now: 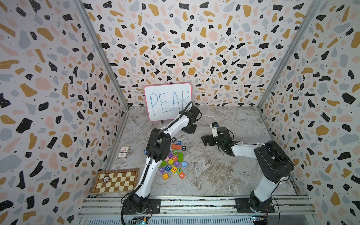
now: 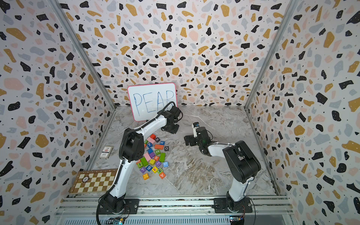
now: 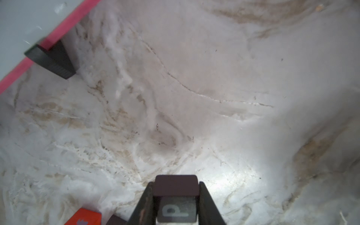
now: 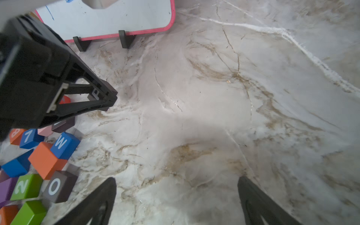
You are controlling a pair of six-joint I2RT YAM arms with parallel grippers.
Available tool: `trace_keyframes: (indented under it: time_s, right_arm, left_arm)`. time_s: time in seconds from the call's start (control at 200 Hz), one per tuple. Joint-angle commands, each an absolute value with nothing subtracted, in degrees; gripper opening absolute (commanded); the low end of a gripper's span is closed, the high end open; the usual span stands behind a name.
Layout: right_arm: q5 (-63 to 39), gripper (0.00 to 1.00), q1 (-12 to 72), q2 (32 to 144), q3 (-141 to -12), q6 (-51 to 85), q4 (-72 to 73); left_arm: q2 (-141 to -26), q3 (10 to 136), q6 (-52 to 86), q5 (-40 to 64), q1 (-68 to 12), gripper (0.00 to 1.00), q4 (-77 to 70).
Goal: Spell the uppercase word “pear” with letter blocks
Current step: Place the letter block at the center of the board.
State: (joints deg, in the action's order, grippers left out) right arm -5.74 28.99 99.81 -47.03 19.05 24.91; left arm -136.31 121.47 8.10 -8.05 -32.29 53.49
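1. Near the foot of the whiteboard, the left hand is gripping the black P block, its jaws pressing on two opposite sides and the white letter facing the wrist camera.
2. That block is hanging low over a bare stretch of the bench, clear of the other cubes. Whether it is touching the surface I cannot tell.
3. The right hand is hovering close by with its jaws spread wide and nothing between them, pointing down at empty marble.
4. The yellow E block and the orange A block are lying at the near edge of the heap of other blocks. The orange-red R block is sitting deeper in, hemmed in by its neighbours.
5. By my reading, the task is only just getting going. No letter is standing in a row yet, and the first one is being held rather than placed.
6. Setting the P down is the step in hand. Fetching E, A and R and lining them up after it is all remaining, with R looking the most awkward to pick out cleanly.
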Motion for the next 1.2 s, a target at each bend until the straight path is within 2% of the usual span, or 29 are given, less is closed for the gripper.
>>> trace_keyframes:
  time_s: [0.0,0.546,0.776,0.976,1.191]
  right_arm:
    - [-6.7,0.99,29.0,99.8,-47.4,19.7,26.2]
    - [-7.9,0.98,29.0,100.8,-47.5,20.1,26.4]
    - [-8.1,0.98,29.1,100.7,-47.3,20.1,26.3]
    - [-9.1,0.97,29.2,100.9,-47.1,20.3,26.5]
    - [-9.0,0.97,29.2,100.6,-46.8,20.4,26.7]
  left_arm:
    - [-136.2,120.2,4.7,-7.9,-31.9,0.2,53.6]
    - [-141.6,122.7,0.9,-4.1,-32.0,0.27,51.0]
    - [-140.8,121.7,0.6,-6.3,-32.0,0.4,51.7]
    - [-138.7,120.2,0.5,-7.4,-31.9,0.48,52.1]
    - [-136.6,118.3,0.6,-9.7,-31.8,0.49,52.3]
